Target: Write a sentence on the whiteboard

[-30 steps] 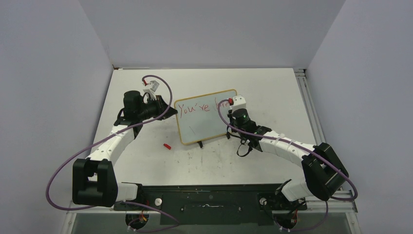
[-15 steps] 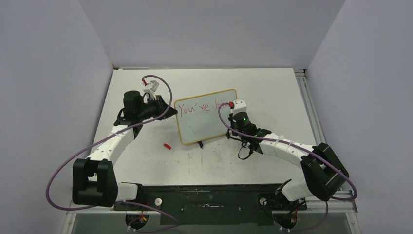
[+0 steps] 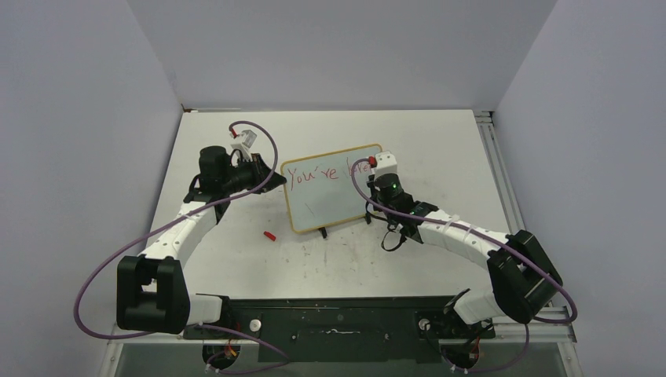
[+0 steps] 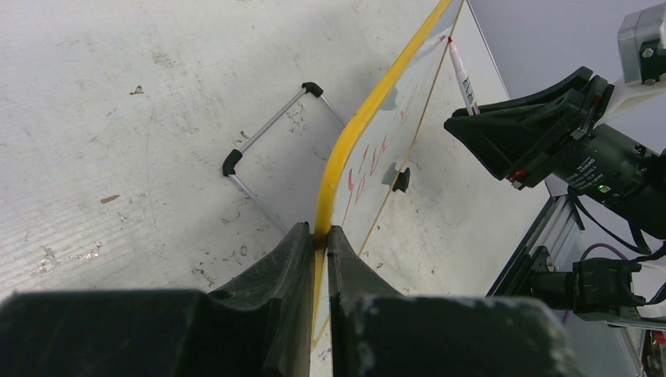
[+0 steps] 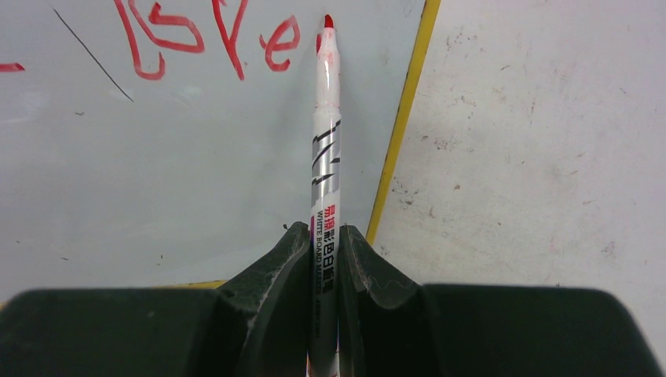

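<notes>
The whiteboard, tan-framed, stands tilted at mid table. My left gripper is shut on its left frame edge. Red writing on the top line reads "You're", then "love" near the right edge. My right gripper is shut on a white marker. Its red tip sits just right of the last "e"; I cannot tell whether it touches the board. The marker also shows in the left wrist view.
A red marker cap lies on the table left of the board's foot. The board's wire stand with black feet shows behind it. A metal rail runs along the table's right edge.
My right gripper dipped slightly down and right half a second ago, then came back up toward the board's top right corner. The left arm and the board have not moved.
</notes>
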`<move>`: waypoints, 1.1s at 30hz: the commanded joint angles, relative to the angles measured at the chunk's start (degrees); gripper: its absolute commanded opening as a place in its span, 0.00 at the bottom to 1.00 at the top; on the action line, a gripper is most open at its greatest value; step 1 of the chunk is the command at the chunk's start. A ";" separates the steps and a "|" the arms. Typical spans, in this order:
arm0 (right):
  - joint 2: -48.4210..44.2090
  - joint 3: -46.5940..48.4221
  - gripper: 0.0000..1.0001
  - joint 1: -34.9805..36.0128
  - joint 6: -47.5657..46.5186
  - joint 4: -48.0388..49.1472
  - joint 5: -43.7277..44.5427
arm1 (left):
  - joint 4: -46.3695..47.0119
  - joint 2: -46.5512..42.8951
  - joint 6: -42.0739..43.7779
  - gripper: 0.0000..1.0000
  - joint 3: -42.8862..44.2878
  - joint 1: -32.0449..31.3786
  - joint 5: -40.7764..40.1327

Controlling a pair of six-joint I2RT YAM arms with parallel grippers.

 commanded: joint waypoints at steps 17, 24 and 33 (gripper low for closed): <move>2.84 5.41 0.05 -1.55 -2.25 0.29 -0.62 | 1.88 -1.71 0.61 0.00 0.91 0.35 0.79; 1.99 2.67 0.05 -1.51 -1.02 0.40 -1.41 | 1.87 -1.70 0.57 0.00 0.96 0.35 0.81; 1.02 -0.43 0.05 -1.27 0.81 0.56 -1.67 | 1.87 -1.78 0.55 0.00 0.90 0.36 0.75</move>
